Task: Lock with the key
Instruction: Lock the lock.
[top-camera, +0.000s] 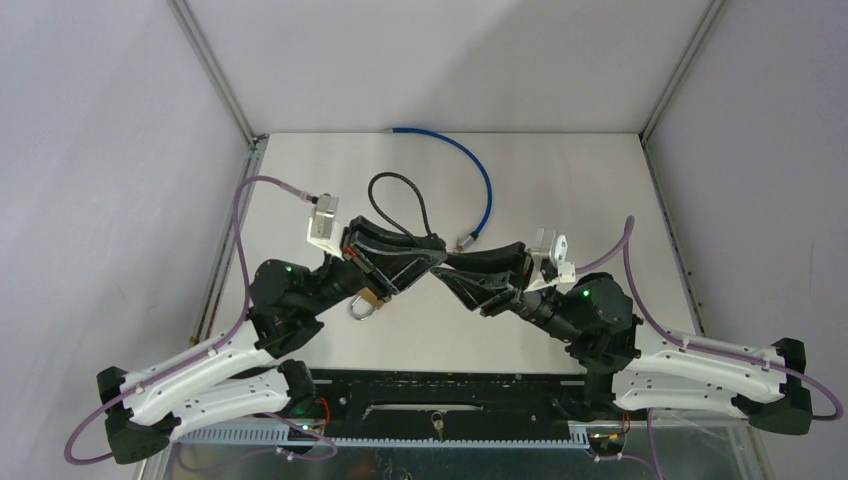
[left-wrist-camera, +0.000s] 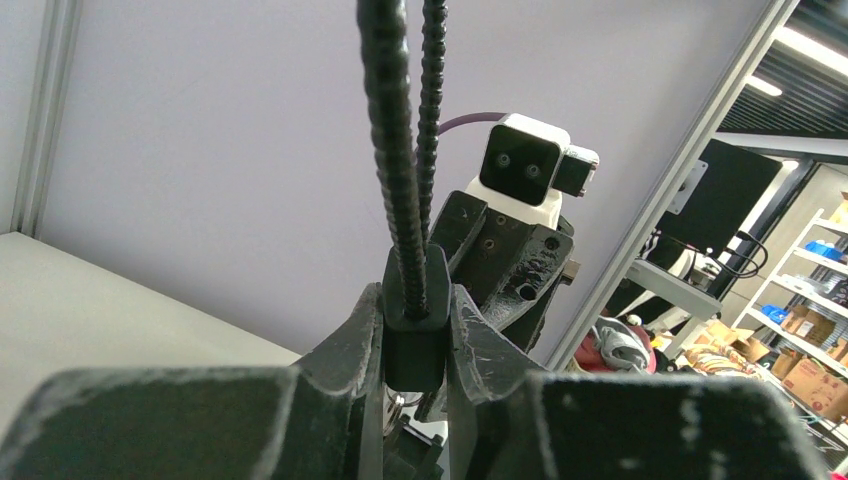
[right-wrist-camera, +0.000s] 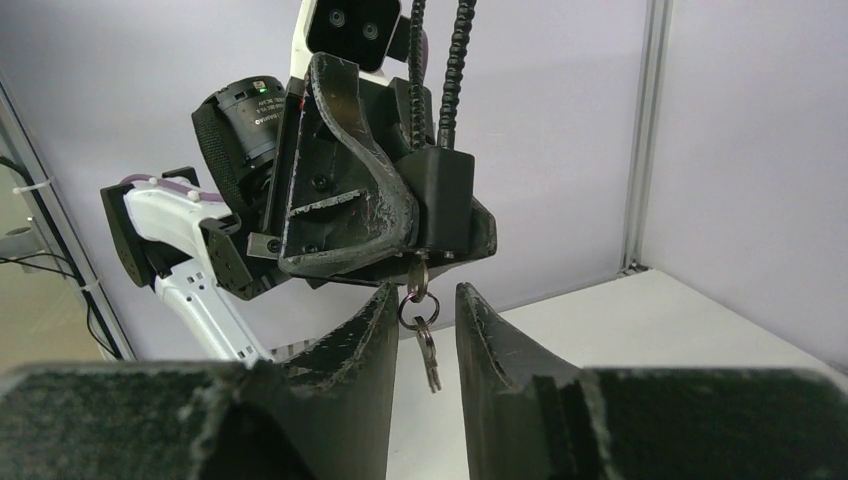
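Note:
My left gripper (left-wrist-camera: 415, 325) is shut on the black body of a cable lock (left-wrist-camera: 414, 345), held up in the air with its black ribbed cable (left-wrist-camera: 392, 150) rising from it. In the right wrist view the lock body (right-wrist-camera: 447, 200) sits between the left fingers (right-wrist-camera: 355, 215). A key (right-wrist-camera: 416, 276) sticks in the lock's underside, and a ring (right-wrist-camera: 416, 310) with a second key (right-wrist-camera: 428, 355) hangs from it. My right gripper (right-wrist-camera: 424, 305) is closing, its fingertips on either side of the ring, just below the lock. From above, both grippers meet mid-table (top-camera: 445, 265).
The lock's cable loop (top-camera: 395, 195) rises in the air above the white table (top-camera: 600, 190). A blue cable (top-camera: 482, 185) curves from the back edge. A brass padlock (top-camera: 367, 301) shows under the left wrist. Grey walls with metal rails close in three sides.

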